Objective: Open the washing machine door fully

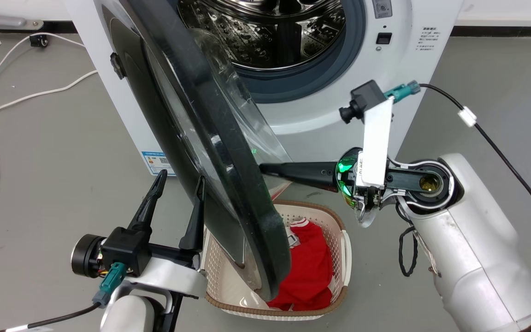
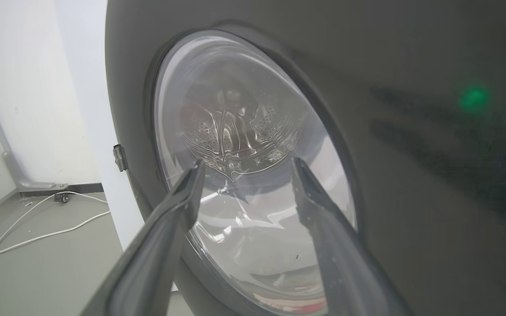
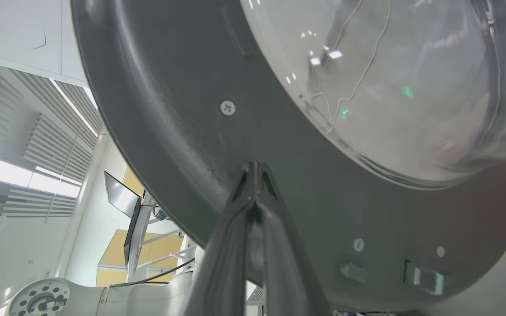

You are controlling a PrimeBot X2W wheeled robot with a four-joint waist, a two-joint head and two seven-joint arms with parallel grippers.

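Partly open door [image 1: 219, 157]: right fingers [image 3: 231, 237] (pressed together) against inner face.

Head view: large round glossy black washing machine door [image 1: 210, 152] conceals part of red cloth garment [image 1: 311, 272] and pale perforated plastic basket [image 1: 337, 233]; door's top is cropped.

1 white box-shaped front-loader washing machine [image 1: 321, 120] w/ 1 round glossy black door, clear glass bowl in centre [image 1: 201, 120]. 1 beige perforated plastic basket [image 1: 339, 230]. 1 red cloth garment [image 1: 311, 272]. 1 blue label sticker [image 1: 155, 161]. 2 dark two-finger grippers: left gripper [image 1: 181, 176], right gripper [image 1: 265, 168].
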